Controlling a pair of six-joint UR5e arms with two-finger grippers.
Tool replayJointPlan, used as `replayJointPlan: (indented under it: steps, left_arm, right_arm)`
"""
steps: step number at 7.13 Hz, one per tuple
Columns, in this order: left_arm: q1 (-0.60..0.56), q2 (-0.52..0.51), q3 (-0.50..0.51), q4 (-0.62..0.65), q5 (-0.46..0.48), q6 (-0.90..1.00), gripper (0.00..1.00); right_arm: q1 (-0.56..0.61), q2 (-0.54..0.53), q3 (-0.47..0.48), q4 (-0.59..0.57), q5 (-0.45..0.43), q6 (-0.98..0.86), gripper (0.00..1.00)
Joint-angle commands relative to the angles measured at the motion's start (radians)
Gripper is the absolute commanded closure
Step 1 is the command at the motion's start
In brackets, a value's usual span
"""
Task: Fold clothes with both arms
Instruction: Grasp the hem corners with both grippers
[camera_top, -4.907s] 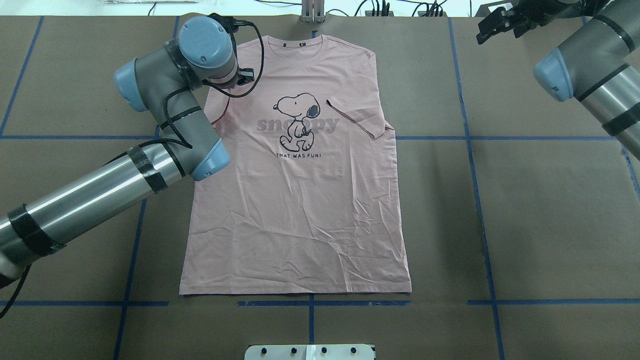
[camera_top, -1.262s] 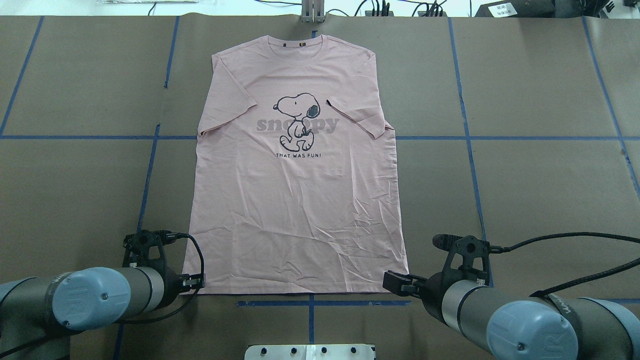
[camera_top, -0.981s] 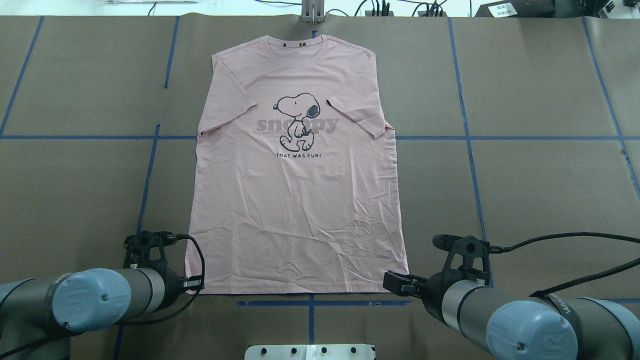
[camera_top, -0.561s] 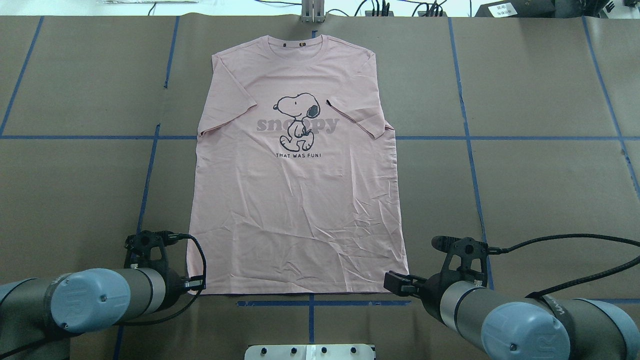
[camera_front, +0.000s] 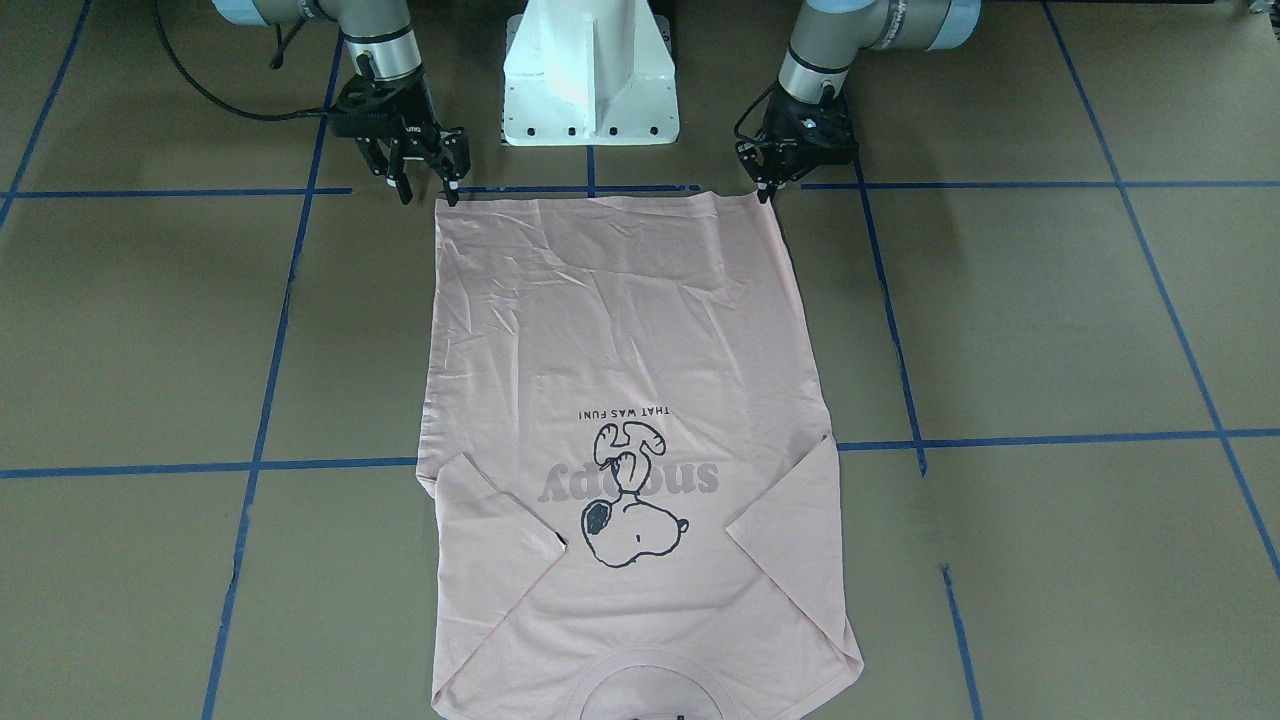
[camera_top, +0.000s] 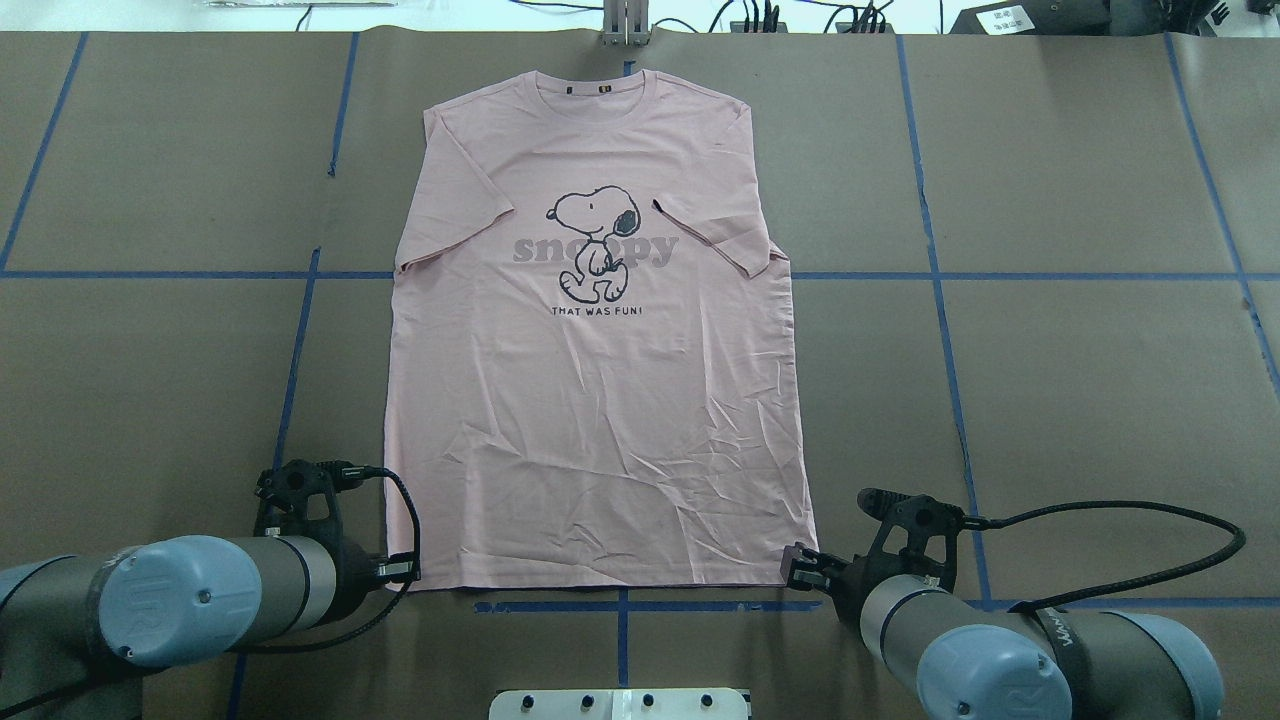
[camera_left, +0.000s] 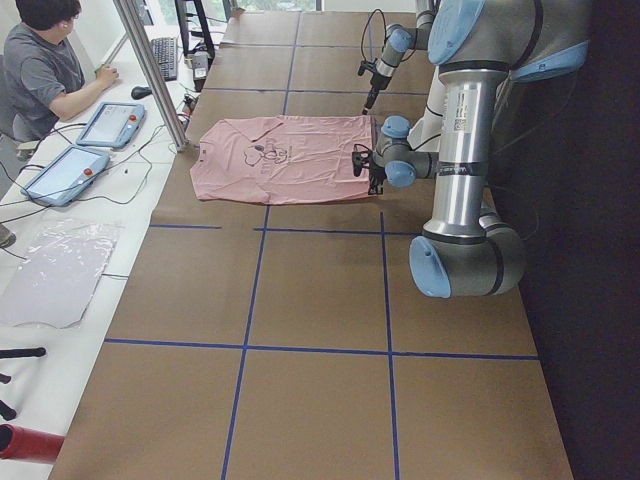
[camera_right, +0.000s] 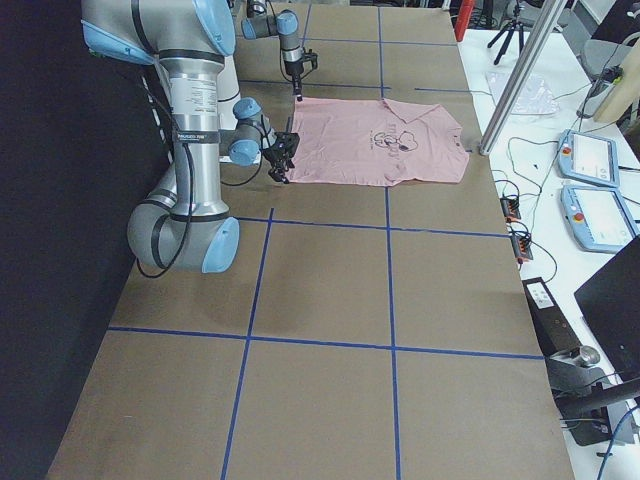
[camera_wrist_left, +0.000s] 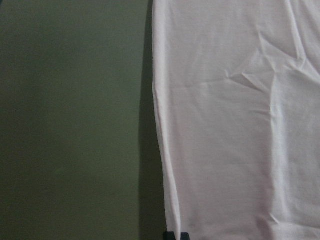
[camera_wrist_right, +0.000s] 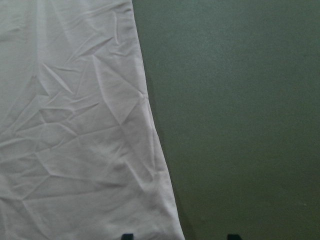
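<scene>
We're over a brown table (camera_top: 1100, 350) crossed by blue tape lines (camera_top: 940, 300). The pink T-shirt (camera_top: 600, 450) lies flat and print-up, with its hem nearest both jaws. The collar is far from them and is cut off in the front-facing view. Left arm (camera_top: 180, 600) and right arm (camera_top: 1000, 660) sit low and hide their fingertips from overhead. The left gripper (camera_front: 768, 190) is pinched on one hem corner. On the right gripper (camera_front: 428, 190) the jaws are spread, with the other corner's edge between them. The dog print (camera_top: 597, 245) lies well beyond both.

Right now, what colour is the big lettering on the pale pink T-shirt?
Grey lettering; clearest in overhead exterior.
</scene>
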Motion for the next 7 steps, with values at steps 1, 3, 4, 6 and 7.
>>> replayJointPlan:
  steps: [1, 3, 4, 6, 7]
  left_arm:
    - [0.000, -0.005, 0.001, -0.001, 0.000, 0.000, 1.00]
    - [0.000, -0.005, 0.001, -0.001, 0.000, 0.000, 1.00]
    - [0.000, -0.005, 0.000, -0.001, 0.000, -0.001, 1.00]
    - [0.000, -0.005, 0.000, -0.001, 0.000, -0.001, 1.00]
    - [0.000, -0.005, 0.000, -0.003, 0.000, 0.000, 1.00]
  right_arm:
    - [-0.007, 0.043, -0.025, -0.045, -0.004, 0.006, 0.33]
    - [-0.007, 0.085, -0.030, -0.113, -0.005, 0.007, 0.35]
    - [-0.008, 0.085, -0.034, -0.113, -0.005, 0.007, 0.38]
    - [-0.014, 0.086, -0.056, -0.113, -0.008, 0.012, 0.39]
    - [-0.015, 0.086, -0.057, -0.111, -0.007, 0.012, 0.41]
